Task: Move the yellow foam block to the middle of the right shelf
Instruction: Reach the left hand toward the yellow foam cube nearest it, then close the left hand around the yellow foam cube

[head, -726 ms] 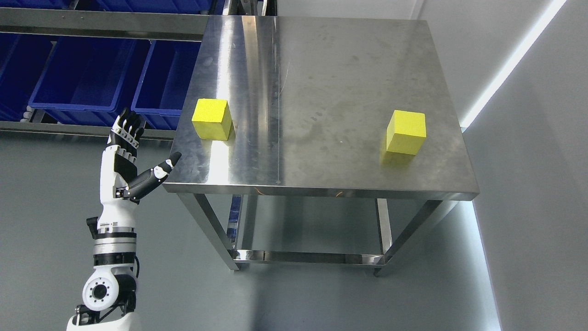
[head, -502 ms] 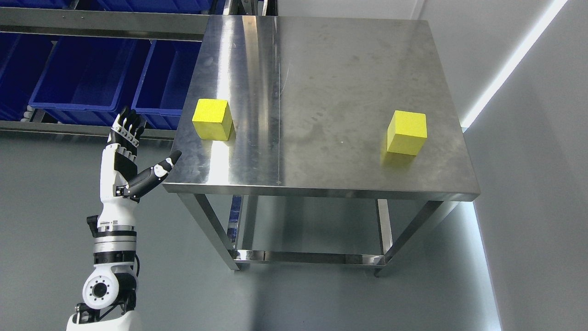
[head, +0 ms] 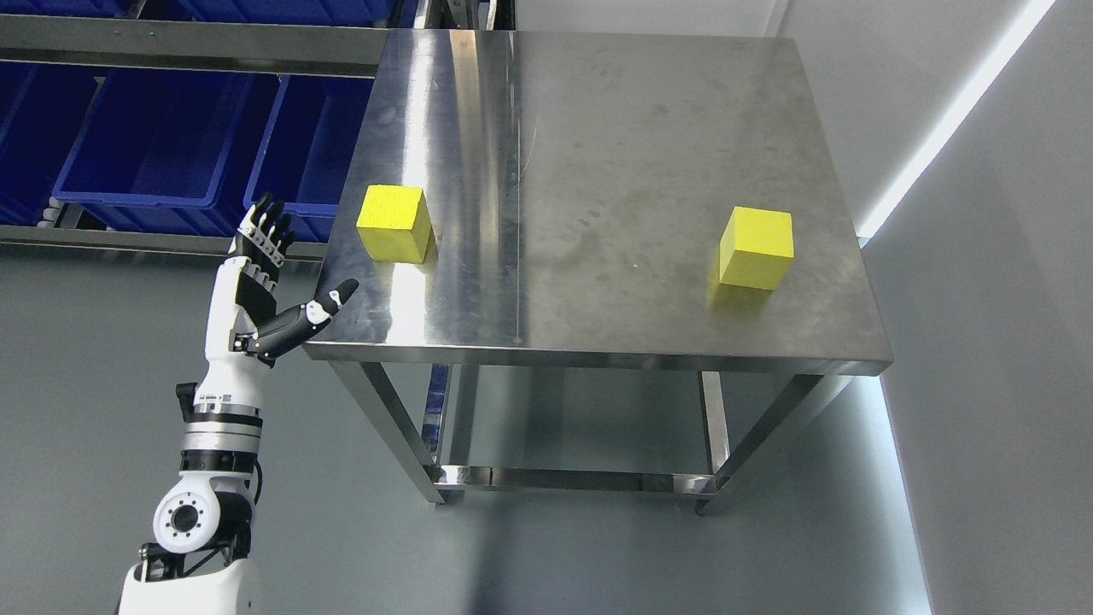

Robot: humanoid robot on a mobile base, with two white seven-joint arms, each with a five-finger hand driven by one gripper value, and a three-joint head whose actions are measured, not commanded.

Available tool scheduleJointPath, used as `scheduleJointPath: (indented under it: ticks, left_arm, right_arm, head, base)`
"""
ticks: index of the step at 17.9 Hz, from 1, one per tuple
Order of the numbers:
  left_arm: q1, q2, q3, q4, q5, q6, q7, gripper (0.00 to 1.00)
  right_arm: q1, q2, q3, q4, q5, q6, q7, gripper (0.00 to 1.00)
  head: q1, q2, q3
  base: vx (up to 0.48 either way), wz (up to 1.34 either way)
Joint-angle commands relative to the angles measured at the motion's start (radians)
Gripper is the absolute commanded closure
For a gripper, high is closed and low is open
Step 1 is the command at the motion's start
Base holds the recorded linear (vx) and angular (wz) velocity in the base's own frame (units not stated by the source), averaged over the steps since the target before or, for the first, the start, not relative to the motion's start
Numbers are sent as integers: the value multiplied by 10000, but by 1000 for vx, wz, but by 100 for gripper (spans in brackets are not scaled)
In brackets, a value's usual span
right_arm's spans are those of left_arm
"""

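Fingers: four, black with white joint bands, extended upward and held close together; thumb splayed out to the right, its tip over the near-left corner of the table. Nothing is held.

Left hand: white palm shell, black inner panel, raised upright just off the table's left edge. Open, palm toward the table. Contact between thumb and tabletop cannot be judged.

Left forearm: white casing with black and silver rings at the wrist, rising from a round joint at the lower left of the view.

Steel table: brushed metal top, square, scuffed and smudged, with a bright reflection running near to far on its left part. Four legs; a lower crossbar shows beneath.

Yellow foam block, left: cube, resting flat on the tabletop near its left edge, toward the near side. Just right of and slightly beyond the raised hand, apart from it.

Yellow foam block, right: cube, resting flat on the tabletop near its right edge, well apart from the first. Yellow reflection on the steel in front of it.

Blue plastic bins: several, side by side on a metal rack at the far left, behind the hand. Contents not visible.

Floor: grey, smooth.

Wall: pale grey, at right, crossed by a diagonal bright strip.
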State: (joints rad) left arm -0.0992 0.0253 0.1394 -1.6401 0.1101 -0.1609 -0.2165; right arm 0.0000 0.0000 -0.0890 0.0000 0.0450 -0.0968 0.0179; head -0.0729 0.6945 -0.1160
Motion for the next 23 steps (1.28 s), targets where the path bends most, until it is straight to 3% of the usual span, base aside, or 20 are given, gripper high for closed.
scheduleJointPath:
  ticks: [1, 5, 9, 15, 23]
  left_arm:
    - [-894, 1080, 64, 769, -88, 855, -504, 1]
    - [-1430, 1894, -58, 983, -1038, 950, -657, 1]
    - [-2349, 1834, -303, 1994, -1927, 965, -1698, 1]
    - [-3532, 1741, -1008, 3559, -2252, 965, -1916, 1]
    - [-3564, 1250, -1562, 4007, -2237, 965, -3386, 1]
  right_arm:
    - [-31, -175, 0, -174, -465, 2, 5, 0]
    - [-16, -175, 0, -174, -450, 2, 5, 0]
    - [-31, -175, 0, -174, -450, 2, 5, 0]
    - [-16, -175, 0, -174, -465, 2, 5, 0]
    - [-16, -175, 0, -174, -450, 2, 5, 0]
  head:
    - [0, 0, 0]
    - [0, 0, 0]
    - [0, 0, 0]
    - [0, 0, 0]
    - [0, 0, 0]
  base:
    - [0, 0]
    - [3, 0]
    - [14, 0]
    - [13, 0]
    - [0, 0]
